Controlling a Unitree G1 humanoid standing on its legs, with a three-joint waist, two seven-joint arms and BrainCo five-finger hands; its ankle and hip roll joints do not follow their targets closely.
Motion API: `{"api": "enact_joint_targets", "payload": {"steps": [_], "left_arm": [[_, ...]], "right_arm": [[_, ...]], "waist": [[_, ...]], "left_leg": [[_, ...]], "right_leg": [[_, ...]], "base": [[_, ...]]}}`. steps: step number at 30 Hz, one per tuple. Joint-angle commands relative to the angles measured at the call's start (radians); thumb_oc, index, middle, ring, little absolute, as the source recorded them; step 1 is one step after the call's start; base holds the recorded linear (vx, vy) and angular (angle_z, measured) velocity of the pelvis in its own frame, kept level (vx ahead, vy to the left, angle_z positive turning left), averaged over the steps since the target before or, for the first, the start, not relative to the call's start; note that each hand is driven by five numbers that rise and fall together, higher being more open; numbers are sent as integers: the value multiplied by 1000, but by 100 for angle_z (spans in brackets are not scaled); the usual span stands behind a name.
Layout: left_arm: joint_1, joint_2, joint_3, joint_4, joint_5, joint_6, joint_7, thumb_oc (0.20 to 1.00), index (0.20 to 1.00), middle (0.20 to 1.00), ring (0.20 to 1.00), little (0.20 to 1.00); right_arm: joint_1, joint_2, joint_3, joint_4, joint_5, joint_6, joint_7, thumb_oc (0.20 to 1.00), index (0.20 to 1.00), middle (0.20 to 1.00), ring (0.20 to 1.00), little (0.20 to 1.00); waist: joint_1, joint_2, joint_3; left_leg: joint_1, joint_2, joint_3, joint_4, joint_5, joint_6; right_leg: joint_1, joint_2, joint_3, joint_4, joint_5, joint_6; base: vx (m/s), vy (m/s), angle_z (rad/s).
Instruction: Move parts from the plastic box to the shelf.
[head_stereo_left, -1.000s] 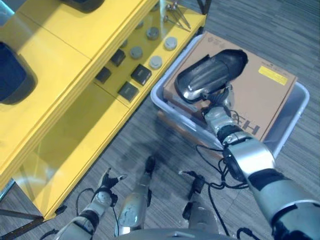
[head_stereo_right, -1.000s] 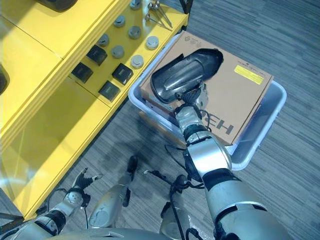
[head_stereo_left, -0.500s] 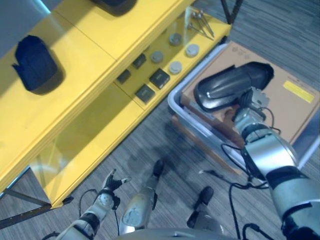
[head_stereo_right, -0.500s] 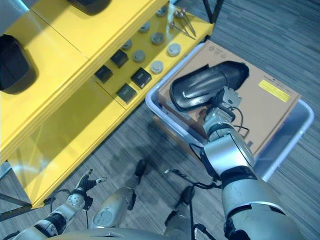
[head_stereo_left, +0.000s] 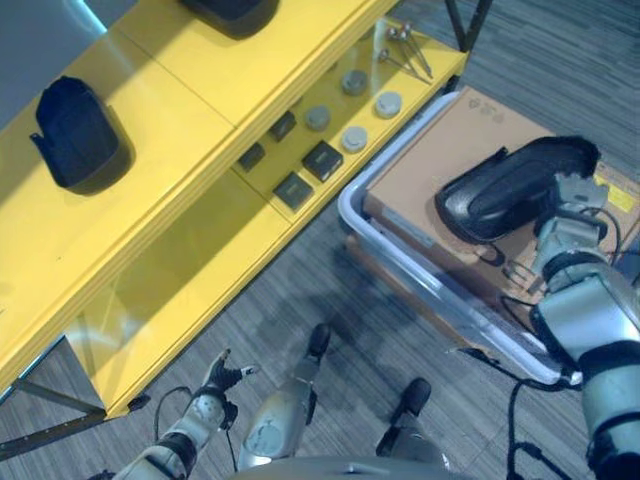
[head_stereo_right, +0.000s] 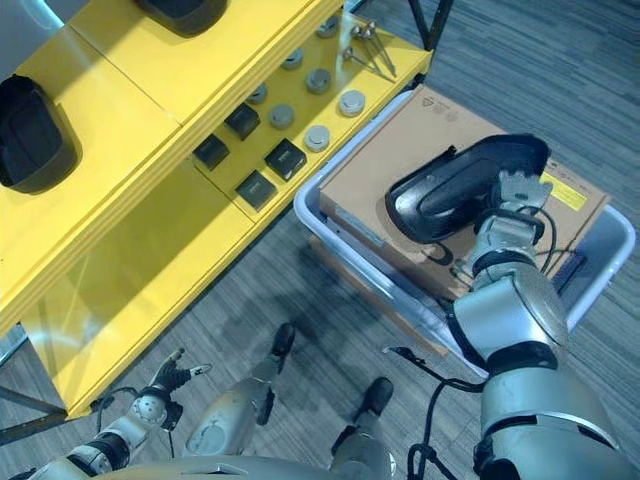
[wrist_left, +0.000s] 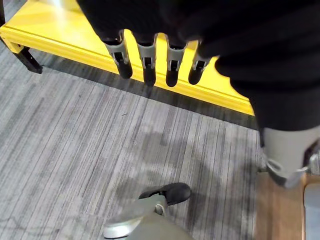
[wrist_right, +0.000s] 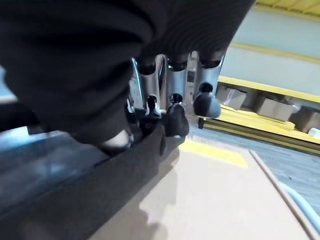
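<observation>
My right hand (head_stereo_right: 518, 192) is shut on a long black curved part (head_stereo_right: 455, 187) and holds it above the brown cardboard box (head_stereo_right: 405, 150) that lies in the clear plastic box (head_stereo_right: 340, 242). In the right wrist view its fingers (wrist_right: 172, 116) curl over the edge of the black part (wrist_right: 75, 200). The yellow shelf (head_stereo_left: 190, 90) stands to the left of the plastic box. My left hand (head_stereo_left: 216, 382) hangs low near the floor at the lower left, open, with its fingers (wrist_left: 146, 62) straight toward the shelf's bottom edge.
Two black parts (head_stereo_left: 72, 130) (head_stereo_left: 228, 10) lie on the shelf's top level. The lower level carries small black blocks (head_stereo_left: 322, 160), grey round discs (head_stereo_left: 353, 137) and thin metal tools (head_stereo_left: 405, 45). Grey striped carpet (wrist_left: 75, 150) lies between shelf and box.
My right hand has carried the black part rightward over the cardboard box, away from the shelf. The whole view has shifted too. My left hand stays low.
</observation>
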Motion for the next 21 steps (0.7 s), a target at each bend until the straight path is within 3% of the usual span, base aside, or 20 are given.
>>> {"api": "enact_joint_targets", "payload": {"steps": [1,10,21], "left_arm": [[-75,13,13,53,11,-24,8,1000,1000,1000,1000,1000],[-116,43,26,-56,-44,-70,21,1000,1000,1000,1000,1000],[-99,90,5,-204,-30,-98,7,1000,1000,1000,1000,1000]], "right_arm": [[-86,-79,96,-57,-69,-24,-37,200,200,200,200,200],[-145,-132,251,-188,-197,-67,-20,200,200,200,200,200],[-128,-200,324,-273,-282,-98,-58,200,200,200,200,200]], "waist": [[-1,-73,43],[-50,-107,61],[-72,-103,64]], "left_leg": [[13,9,82,17,-78,-50],[30,37,132,32,-87,-53],[45,53,155,30,-87,-55]], "right_leg": [[15,-66,150,15,-23,50],[-11,-49,209,34,-33,36],[-16,-36,230,36,-43,29]], "base": [[6,-3,-14],[-12,-29,-22],[-2,-26,-10]]}}
